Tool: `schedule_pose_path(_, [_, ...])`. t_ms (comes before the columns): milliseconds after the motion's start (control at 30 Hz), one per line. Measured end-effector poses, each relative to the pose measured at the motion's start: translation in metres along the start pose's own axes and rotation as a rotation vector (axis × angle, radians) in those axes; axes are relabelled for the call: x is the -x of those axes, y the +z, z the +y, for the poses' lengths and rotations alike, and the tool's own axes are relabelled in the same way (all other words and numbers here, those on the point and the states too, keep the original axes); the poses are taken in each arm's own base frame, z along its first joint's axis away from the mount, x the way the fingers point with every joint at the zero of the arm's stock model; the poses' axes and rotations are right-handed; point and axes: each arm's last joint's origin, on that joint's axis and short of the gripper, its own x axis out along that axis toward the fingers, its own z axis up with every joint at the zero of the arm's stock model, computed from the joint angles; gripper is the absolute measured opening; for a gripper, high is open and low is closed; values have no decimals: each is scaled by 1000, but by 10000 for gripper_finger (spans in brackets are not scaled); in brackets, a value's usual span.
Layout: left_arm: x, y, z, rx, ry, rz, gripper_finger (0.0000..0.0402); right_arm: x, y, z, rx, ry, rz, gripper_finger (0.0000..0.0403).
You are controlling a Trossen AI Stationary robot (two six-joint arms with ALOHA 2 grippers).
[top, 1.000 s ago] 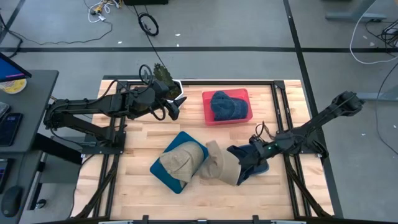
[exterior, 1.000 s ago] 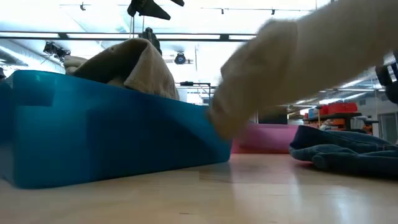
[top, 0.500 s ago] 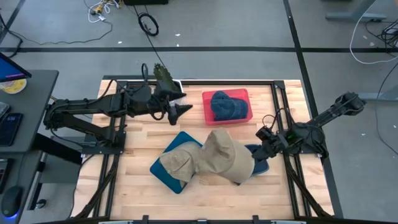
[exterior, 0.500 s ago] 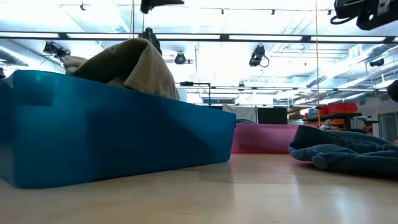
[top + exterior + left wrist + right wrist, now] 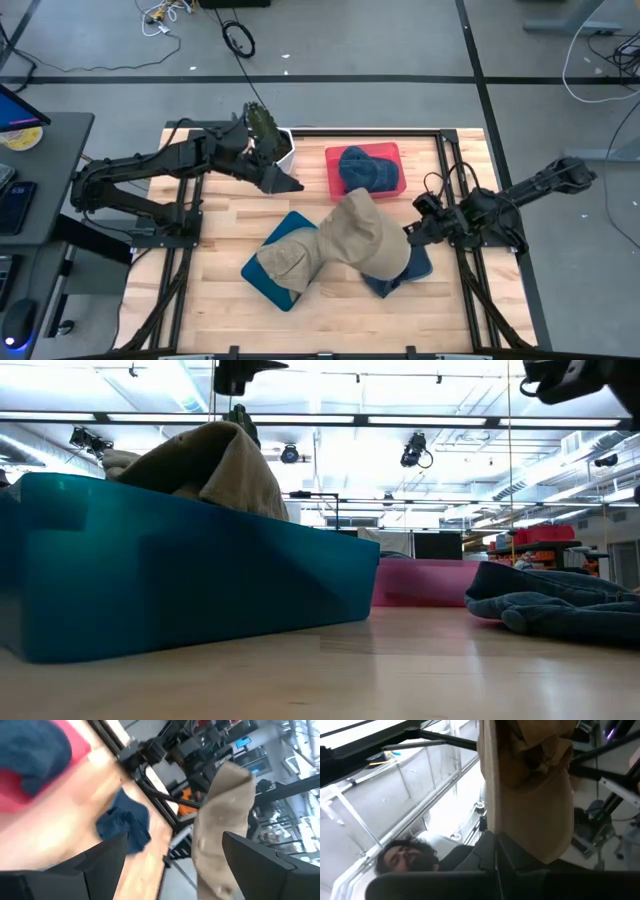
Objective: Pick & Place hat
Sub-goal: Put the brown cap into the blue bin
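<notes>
A tan hat (image 5: 365, 235) hangs in the air over the table's middle right, held by my right gripper (image 5: 412, 232), which is shut on it. A second tan hat (image 5: 285, 258) lies in a blue bin (image 5: 297, 222), heaped above its rim in the low view (image 5: 210, 460). One dark blue hat (image 5: 365, 172) sits in a red bin (image 5: 333, 185). Another dark blue hat (image 5: 418, 265) lies flat on the table under the lifted one. My left gripper (image 5: 285, 183) is open, raised between the two bins, touching nothing. My right gripper pinches the tan hat's edge (image 5: 491, 822) between its two fingers, coming roughly level from the table's right side. The hat is lifted clear of the table, and its crown (image 5: 535, 780) reaches out away from the fingers toward the blue bin.
A small plant pot (image 5: 265, 128) stands at the far edge behind my left arm. Bare wood shows along the near edge (image 5: 400, 320). A person (image 5: 405, 857) shows beyond the table in the right wrist view.
My right gripper, shut on the tan hat, has risen and moved toward the far edge. The hat has been lifted higher in the air and now hangs clear, uncovering the dark blue hat below. My left gripper has turned toward the table's right.
</notes>
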Motion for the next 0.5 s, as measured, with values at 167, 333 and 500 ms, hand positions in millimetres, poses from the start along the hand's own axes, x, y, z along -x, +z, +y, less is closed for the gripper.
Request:
schedule_pose_path(167, [1,3,-5,44,-71,-1,332,2,10,-1,37,-10,-2,0])
schedule_pose_path(333, [-14,7,-3,87,-109,5,332,-5,24,13,123,38,27,0])
schedule_pose_path(500, [-41,13,1,107,-201,22,332,-11,37,25,185,45,77,0])
